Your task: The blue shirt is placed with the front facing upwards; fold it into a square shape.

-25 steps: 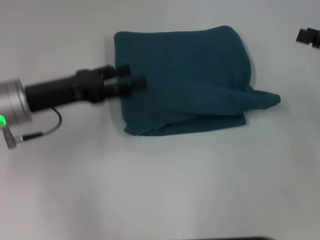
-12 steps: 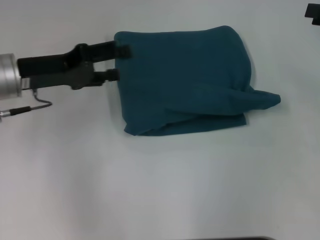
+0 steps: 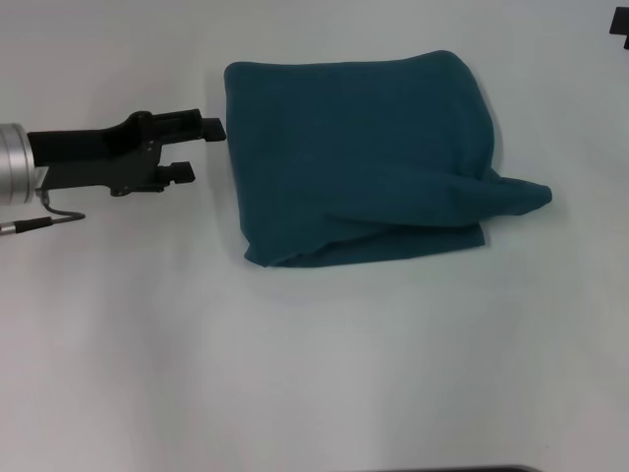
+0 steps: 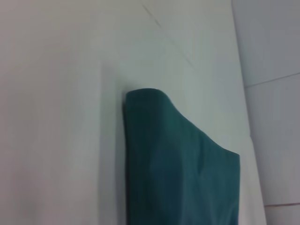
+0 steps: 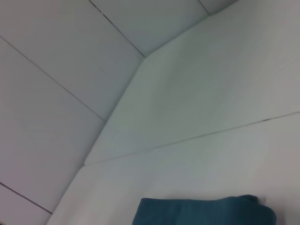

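Two black fingers (image 3: 209,128) on the left pincer (image 3: 200,150), spread apart, with nothing between them. Just beside the left edge of the big dark teal-blue cotton shirt (image 3: 364,157), not touching it. Behind the pincer, a black arm with a silver metal cuff (image 3: 18,177), reaching in from the left side over the plain white counter (image 3: 314,364).

Folded up into a rough square on the far middle of the counter, that blue shirt. Flat and smooth on the left edge. Rounded at the far right corner. One loose flap poking out to the right near the front corner. Front edge a bit uneven, with layers showing. No letters to see, only plain cloth on top.

Seen from the left wrist too, the blue shirt (image 4: 180,168), lying flat on the white counter. From the right wrist, only a thin strip of it (image 5: 206,212).

Far off at the right edge, only a tiny black bit of the right pincer (image 3: 621,28). Cannot tell about its fingers.
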Motion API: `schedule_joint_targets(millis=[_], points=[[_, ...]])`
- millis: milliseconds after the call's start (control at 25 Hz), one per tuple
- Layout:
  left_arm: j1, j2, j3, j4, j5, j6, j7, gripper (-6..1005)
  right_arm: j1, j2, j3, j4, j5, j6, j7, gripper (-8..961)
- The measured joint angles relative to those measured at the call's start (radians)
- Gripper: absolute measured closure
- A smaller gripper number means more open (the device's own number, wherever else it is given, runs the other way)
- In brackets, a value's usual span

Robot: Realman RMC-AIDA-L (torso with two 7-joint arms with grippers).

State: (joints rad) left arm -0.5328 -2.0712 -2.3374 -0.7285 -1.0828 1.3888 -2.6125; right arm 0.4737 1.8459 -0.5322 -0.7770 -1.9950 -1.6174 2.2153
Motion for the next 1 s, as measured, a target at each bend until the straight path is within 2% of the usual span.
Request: schedule_joint_targets(millis=[200, 520, 840, 1000], points=[[-0.010, -0.020, 0.002, 0.008, 0.050, -0.029, 0.000, 125, 0.003, -0.006, 0.001, -0.001, -0.016, 0.001, 0.025, 231], [-0.072, -0.062, 0.022, 0.021, 0.108, -0.065, -0.002, 125, 0.000, -0.007, 0.002, -0.001, -0.016, -0.003, 0.036, 231], [-0.138, -0.066, 0.143, 0.066, 0.126, -0.159, -0.054, 124, -0.005, -0.008, 0.003, -0.001, -0.016, -0.008, 0.036, 231], [-0.178, -0.070, 0.188, 0.085, 0.132, -0.166, -0.062, 124, -0.005, -0.009, 0.033, -0.001, -0.012, -0.030, 0.034, 231]])
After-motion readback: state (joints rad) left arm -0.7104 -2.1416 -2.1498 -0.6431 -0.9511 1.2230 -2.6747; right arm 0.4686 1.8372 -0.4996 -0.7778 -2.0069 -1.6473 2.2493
